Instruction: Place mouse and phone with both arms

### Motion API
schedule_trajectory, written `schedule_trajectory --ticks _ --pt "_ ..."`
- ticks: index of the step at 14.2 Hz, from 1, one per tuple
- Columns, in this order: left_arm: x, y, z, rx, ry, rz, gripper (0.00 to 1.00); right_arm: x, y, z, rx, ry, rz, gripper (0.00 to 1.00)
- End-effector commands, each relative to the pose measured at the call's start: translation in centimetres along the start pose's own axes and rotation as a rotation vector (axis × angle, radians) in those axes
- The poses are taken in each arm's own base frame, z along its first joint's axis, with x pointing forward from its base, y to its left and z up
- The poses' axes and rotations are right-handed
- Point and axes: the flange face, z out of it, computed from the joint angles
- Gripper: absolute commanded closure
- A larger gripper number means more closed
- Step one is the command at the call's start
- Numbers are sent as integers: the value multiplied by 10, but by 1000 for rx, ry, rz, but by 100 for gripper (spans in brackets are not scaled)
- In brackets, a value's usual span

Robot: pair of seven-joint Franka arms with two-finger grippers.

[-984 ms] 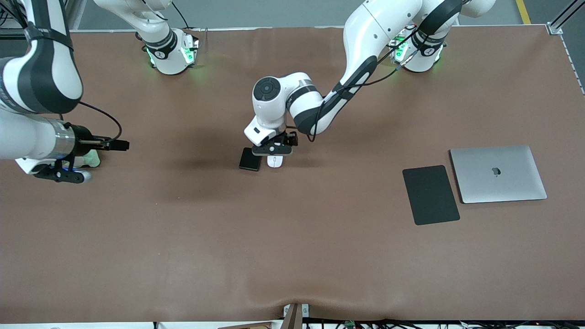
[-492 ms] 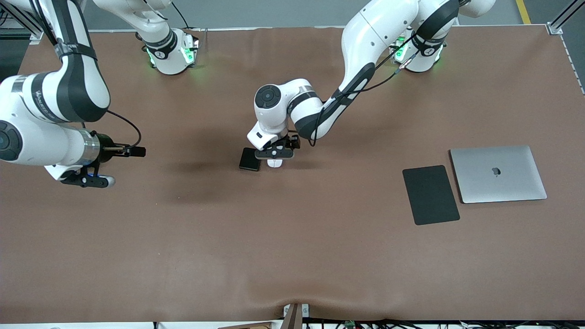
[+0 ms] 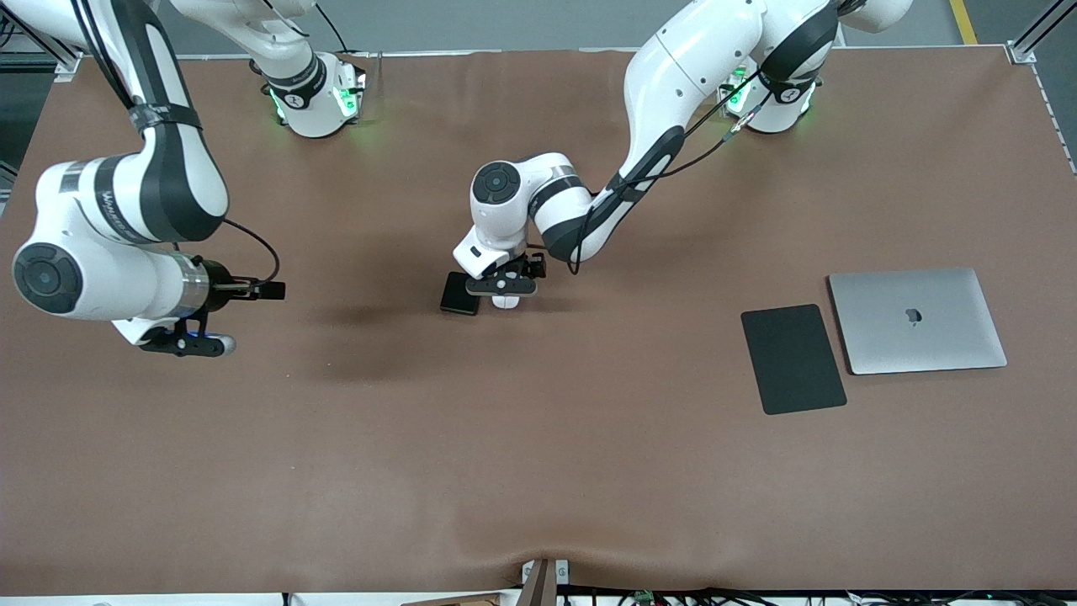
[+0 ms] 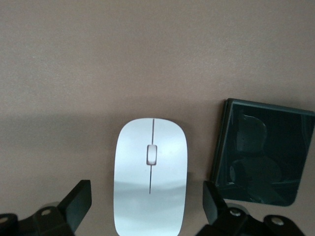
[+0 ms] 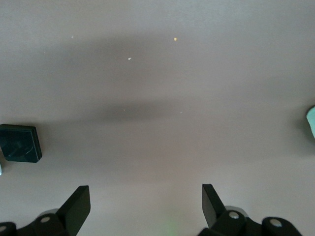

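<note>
On brown table (image 3: 538,471): left gripper (image 4: 147,209) open over mouse (image 4: 150,184); right gripper (image 5: 146,209) open.

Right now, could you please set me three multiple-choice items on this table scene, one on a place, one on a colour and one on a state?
1. Where does the mouse pad lie?
A. Beside the closed silver laptop
B. Under the mouse
C. On the laptop

2. What colour is the mouse?
A. Black
B. White
C. Red

3. How does the left gripper stand?
A. Shut on the phone
B. Shut on the mouse
C. Open, one finger on each side of the mouse

Answers:
1 A: the front view shows the pad flat on the table next to the laptop, toward the left arm's end.
2 B: the left wrist view shows a white shell with a thin grey line, beside the black phone.
3 C: both fingers stand clear of the mouse's sides. The right gripper, also open, is over bare table toward the right arm's end.
</note>
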Motion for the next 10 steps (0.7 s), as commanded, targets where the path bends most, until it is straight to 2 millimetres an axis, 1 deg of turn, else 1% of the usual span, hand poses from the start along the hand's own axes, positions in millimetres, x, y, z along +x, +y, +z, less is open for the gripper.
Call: schedule_trajectory --ticks 1,4,6,9,10 --pt "5 7 5 -7 31 23 0 4 -7 12 29 4 9 0" --pt "7 3 12 0 36 28 0 6 -17 18 26 17 17 0" --pt "7 2 18 2 36 29 0 8 -29 22 22 24 19 0" --pt "3 5 24 4 52 37 0 8 -42 27 16 31 32 0" --pt "3 6 26 3 61 40 0 9 -43 29 16 29 37 0"
